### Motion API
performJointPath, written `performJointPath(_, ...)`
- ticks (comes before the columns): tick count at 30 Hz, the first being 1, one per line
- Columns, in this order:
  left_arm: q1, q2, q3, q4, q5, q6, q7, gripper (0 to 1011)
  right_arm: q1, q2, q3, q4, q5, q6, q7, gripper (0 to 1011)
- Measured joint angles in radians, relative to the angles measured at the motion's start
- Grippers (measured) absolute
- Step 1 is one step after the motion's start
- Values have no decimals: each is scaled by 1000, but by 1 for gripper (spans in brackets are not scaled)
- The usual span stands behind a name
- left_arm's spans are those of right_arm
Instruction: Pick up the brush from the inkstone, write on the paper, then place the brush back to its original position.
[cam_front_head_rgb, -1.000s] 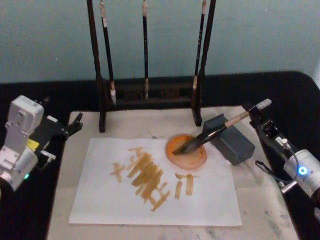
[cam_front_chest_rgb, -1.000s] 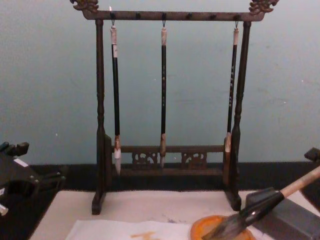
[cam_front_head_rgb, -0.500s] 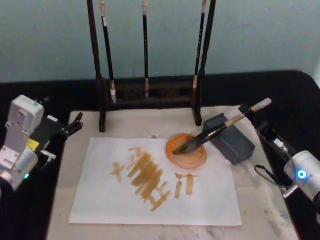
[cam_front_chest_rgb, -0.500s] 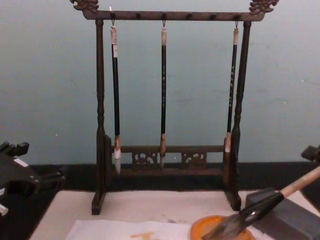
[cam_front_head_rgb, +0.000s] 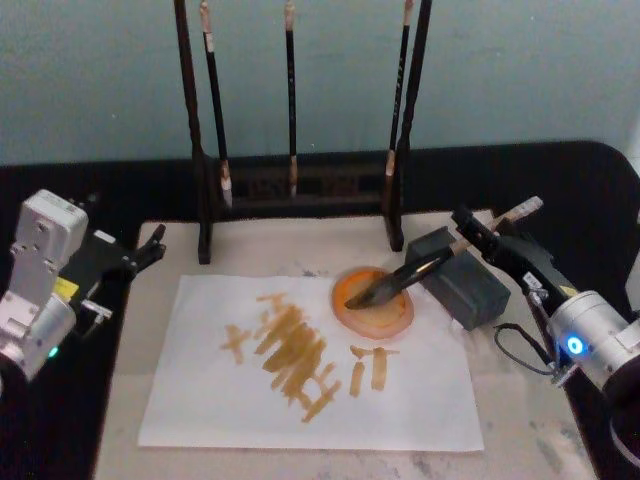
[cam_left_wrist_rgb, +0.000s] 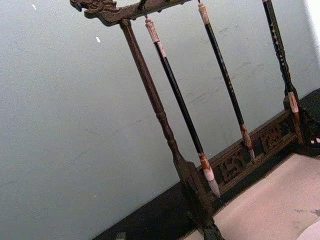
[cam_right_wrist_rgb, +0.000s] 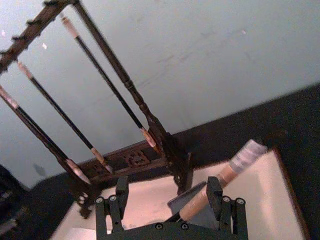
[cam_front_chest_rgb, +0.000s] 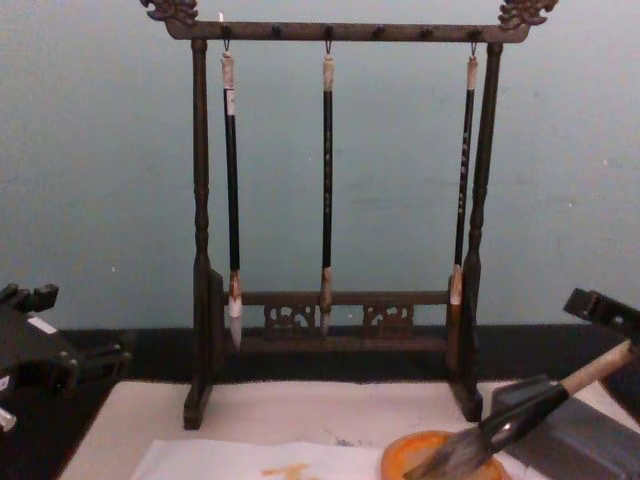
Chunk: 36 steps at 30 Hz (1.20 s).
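This looks like a calligraphy practice station set up in a lab or studio. A dark carved wooden brush rack (cam_front_chest_rgb: 335, 220) stands at the back of a black counter (cam_front_head_rgb: 560, 190), against a plain pale blue-green wall (cam_front_chest_rgb: 100, 150), with three thin brushes (cam_front_chest_rgb: 327, 180) hanging from it. In front of the rack lie a beige mat (cam_front_head_rgb: 520, 420), a white sheet of paper (cam_front_head_rgb: 200, 400) bearing ochre strokes, and a grey inkstone (cam_front_head_rgb: 465, 285).

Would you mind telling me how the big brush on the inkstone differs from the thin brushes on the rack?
The brush lies slanted, its tuft in the orange dish and its shaft across the inkstone; the thin brushes hang upright from the rack. Its tuft is thick and grey-brown; theirs are small. The right gripper is nearing its handle with open jaws; theirs are untouched. The thin ones have dark shafts; the big one has a pale handle.
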Motion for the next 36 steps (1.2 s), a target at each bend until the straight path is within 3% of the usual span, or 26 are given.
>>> performJointPath(1, 0, 0, 0, 0, 0, 0, 0, 1010, 8, -1, -13, 5, -49, -14, -10, 1000)
performJointPath(2, 0, 0, 0, 0, 0, 0, 0, 1009, 8, -1, -13, 5, -49, -14, -10, 1000)
performJointPath(5, 0, 0, 0, 0, 0, 0, 0, 1010, 25, 0, -42, 15, -162, -41, -32, 1000)
performJointPath(11, 0, 0, 0, 0, 0, 0, 0, 1010, 45, 3, -84, 32, -315, -60, -66, 1000)
performJointPath(12, 0, 0, 0, 0, 0, 0, 0, 1010, 45, 3, -84, 32, -315, -60, -66, 1000)
performJointPath(16, 0, 0, 0, 0, 0, 0, 0, 1010, 62, 4, -118, 57, -445, -67, -105, 1000)
performJointPath(24, 0, 0, 0, 0, 0, 0, 0, 1010, 73, -2, -134, 78, -541, -69, -134, 1000)
performJointPath(36, 0, 0, 0, 0, 0, 0, 0, 1010, 72, -1, -133, 75, -532, -70, -132, 1000)
